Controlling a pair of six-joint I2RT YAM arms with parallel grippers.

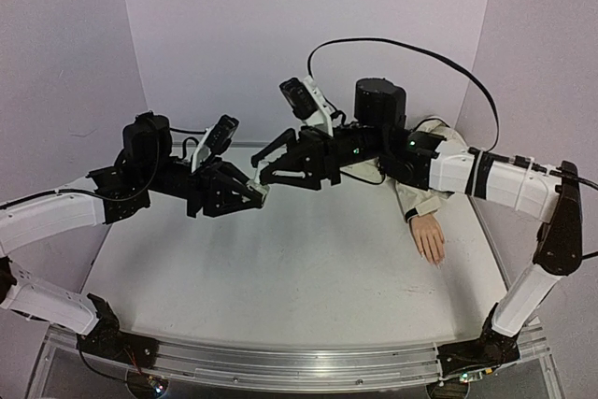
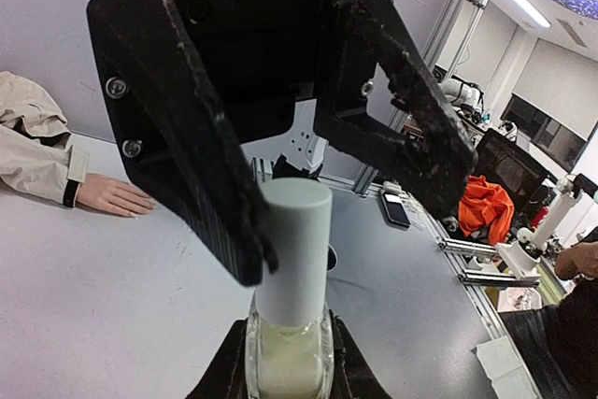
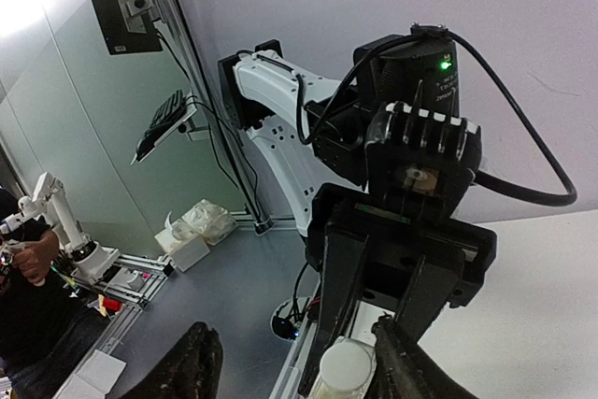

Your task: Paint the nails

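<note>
Cap-off step, by my read: my left gripper (image 2: 290,382) is clamped on the glass body of the nail polish bottle (image 2: 288,362), holding it up off the table (image 1: 280,277) at centre. My right gripper (image 2: 360,203) straddles the white cap (image 2: 293,249); in the left wrist view one finger (image 2: 201,175) sits against the cap's side and the other stands clear of it. So the right jaws are part-way, not gripping anything yet as far as I can see.

To do this well:
- centre the right jaws on the cap before closing, so both pads land on the cylinder, not just the near one
- grip the cap high enough to stay clear of my left fingertips
- keep the bottle upright and the left clamp firm, since any twist will try to spin the glass
- twist about the cap's own axis, then lift straight so the brush doesn't drag polish on the neck

Mannequin hand (image 1: 430,235) lies palm-down at the right side of the table, beige sleeve (image 1: 425,195) behind it, well apart from the bottle.

Can't make out:
- the nails themselves, too small in every view
- the bottle in the top view, hidden between the two grippers
- contact on the far side of the cap
- polish level, bottle cut off at the bottom edge of the left wrist view
</note>
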